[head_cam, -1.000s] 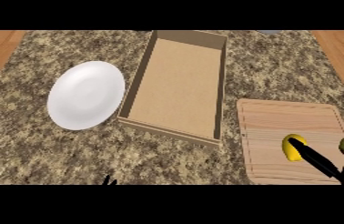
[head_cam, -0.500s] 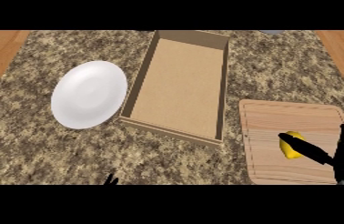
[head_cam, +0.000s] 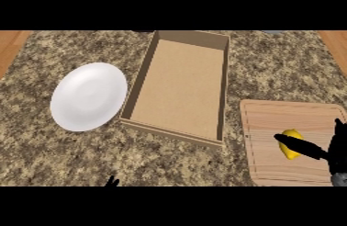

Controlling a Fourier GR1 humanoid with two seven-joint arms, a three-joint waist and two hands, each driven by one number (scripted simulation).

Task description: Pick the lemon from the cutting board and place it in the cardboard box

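The right hand (head_cam: pixel 324 152) has come further in over the lemon (head_cam: pixel 291 144) since a second ago: then a finger already lay across the fruit's middle, now a dark finger or thumb still crosses it and another rises at the view's right edge, beyond the fruit. The lemon has shifted a little to the left, near the middle of the board (head_cam: pixel 271 124), not lifted. I take this as the hand closing for the pick, with the grasp not yet made.

The hand enters from the lower right corner, its forearm barely in view. Its fingers stand apart, spread either side of the lemon rather than curled round it; whether any of them touches the fruit I cannot tell.

The box (head_cam: pixel 224 73) lies open-topped just left of the board, with nothing in it. A white plate (head_cam: pixel 88 96) lies further left on the counter (head_cam: pixel 68 161).

Of the left hand (head_cam: pixel 111 181), only dark fingertips show at the lower edge, resting; their state I cannot tell.
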